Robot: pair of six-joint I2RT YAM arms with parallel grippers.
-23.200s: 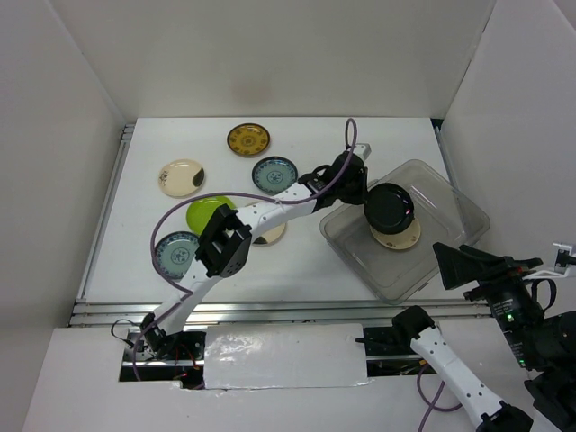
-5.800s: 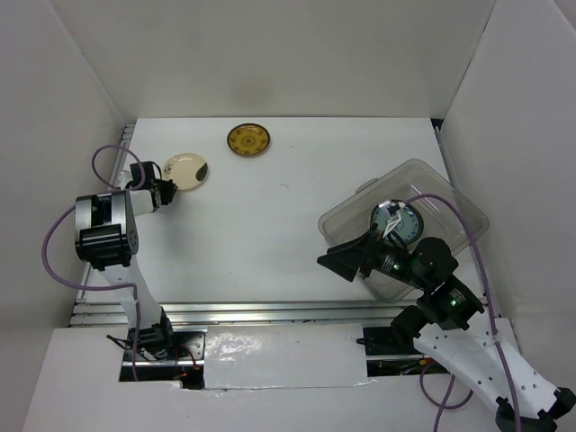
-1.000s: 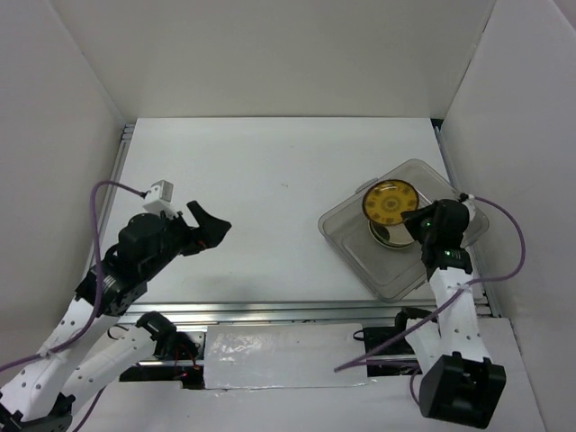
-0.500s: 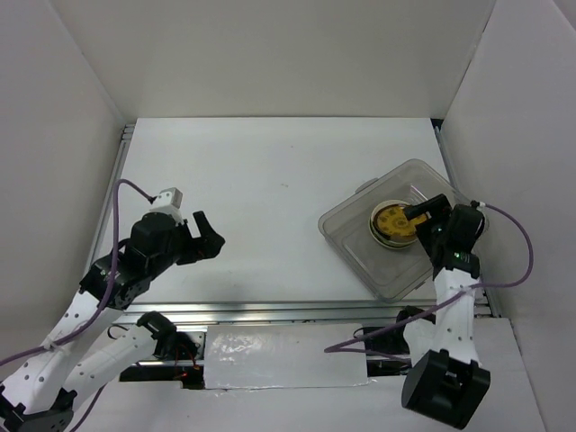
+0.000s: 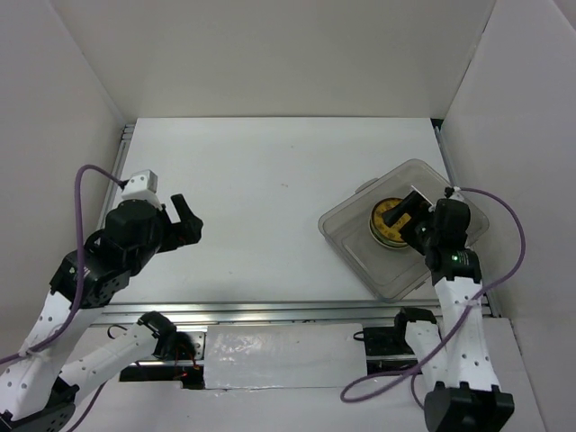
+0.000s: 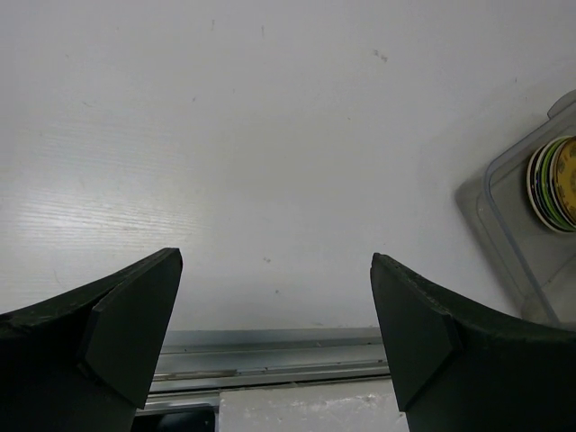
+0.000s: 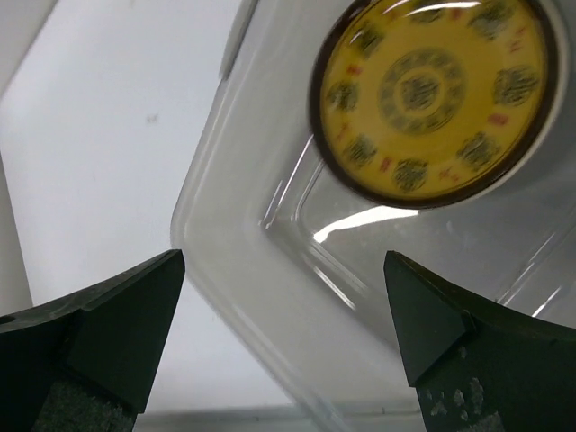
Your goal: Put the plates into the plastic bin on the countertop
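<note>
The plates are stacked inside the clear plastic bin at the right of the white countertop. A mustard-yellow patterned plate lies on top. The stack's edges show green and dark layers in the left wrist view. My right gripper hovers open just beside and above the stack, over the bin's floor, with nothing between its fingers. At the left side of the countertop my left gripper hangs open and empty, far from the bin.
A metal rail runs along the near edge of the countertop and shows between my left fingers. White walls close in the left, back and right sides.
My right gripper has opened and let go of the yellow plate, which now rests on the stack, and it has drawn back slightly. The left arm has pulled back to the left.
</note>
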